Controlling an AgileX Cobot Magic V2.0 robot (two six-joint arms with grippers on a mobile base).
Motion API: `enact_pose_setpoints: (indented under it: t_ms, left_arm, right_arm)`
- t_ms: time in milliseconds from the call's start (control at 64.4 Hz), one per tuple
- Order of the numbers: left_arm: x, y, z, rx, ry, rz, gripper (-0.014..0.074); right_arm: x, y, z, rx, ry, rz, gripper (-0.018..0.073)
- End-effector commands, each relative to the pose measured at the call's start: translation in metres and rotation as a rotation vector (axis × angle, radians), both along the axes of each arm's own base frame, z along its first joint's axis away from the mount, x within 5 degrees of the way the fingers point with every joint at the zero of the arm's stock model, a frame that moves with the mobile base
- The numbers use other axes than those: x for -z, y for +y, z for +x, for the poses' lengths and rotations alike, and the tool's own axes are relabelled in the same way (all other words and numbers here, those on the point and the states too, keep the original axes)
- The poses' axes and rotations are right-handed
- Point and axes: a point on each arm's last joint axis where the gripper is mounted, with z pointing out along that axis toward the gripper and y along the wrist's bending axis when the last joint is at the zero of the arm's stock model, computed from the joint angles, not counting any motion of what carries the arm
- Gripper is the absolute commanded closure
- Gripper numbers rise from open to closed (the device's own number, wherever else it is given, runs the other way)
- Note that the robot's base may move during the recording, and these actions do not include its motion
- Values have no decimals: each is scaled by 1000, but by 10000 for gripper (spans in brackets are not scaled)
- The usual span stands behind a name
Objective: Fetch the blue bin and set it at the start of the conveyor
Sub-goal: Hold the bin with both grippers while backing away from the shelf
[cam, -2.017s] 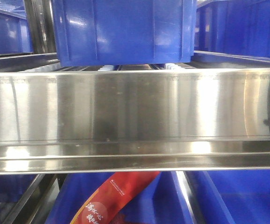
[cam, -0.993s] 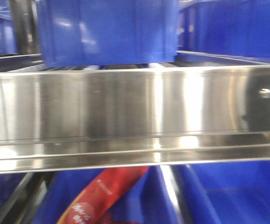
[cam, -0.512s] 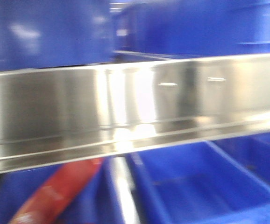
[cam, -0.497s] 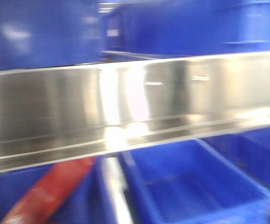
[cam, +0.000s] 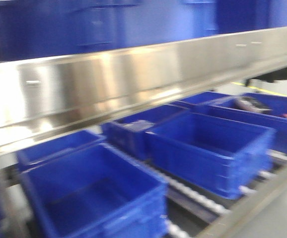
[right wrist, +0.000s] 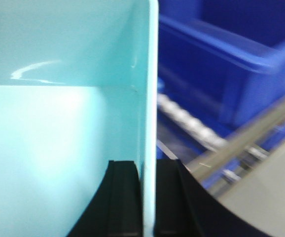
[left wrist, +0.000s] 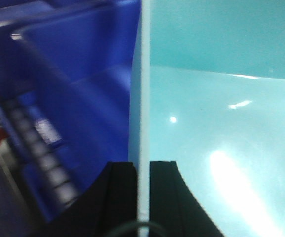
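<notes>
- Fingers (left wrist: 120, 195) of the left gripper (left wrist: 143, 195) are black and set narrow, one on each face of a thin side wall of the blue bin (left wrist: 221, 143), clamping it.
- Right of these fingers lies the bin's glossy pale aqua floor. Left of them, just outside the wall, sits a dark blue crate (left wrist: 83, 89), and further left is a blurred roller row (left wrist: 46, 158).
- On the right gripper (right wrist: 150, 197), the black fingertips (right wrist: 123, 197) pinch another wall of the same bin in the same narrow way. The wall's edge runs straight up from between them.
- Left of the right fingers is the bin's pale aqua inside. Right of them, past the wall, are pale rollers (right wrist: 192, 121), a steel rail (right wrist: 246, 136) and a second blue crate (right wrist: 221, 74).
- The front view is blurred. A stainless shelf rail (cam: 133, 74) slants across it, with open blue crates (cam: 208, 144) on a roller track (cam: 198, 193) beneath.
</notes>
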Motion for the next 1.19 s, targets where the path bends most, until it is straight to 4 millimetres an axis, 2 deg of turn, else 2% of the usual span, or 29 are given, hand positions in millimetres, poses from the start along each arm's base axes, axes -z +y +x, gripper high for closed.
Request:
enact_pose_setpoints:
  t_ms: [0,1179]
  left_arm:
    - [-11,0,-5,15,-62,-18,708]
    - [-11,0,-5,15,-62,-18,708]
  right_arm:
    - [-10,-6,-4,22,-52,-36,718]
    - [-9,-7,-4,24,-48,-37,718]
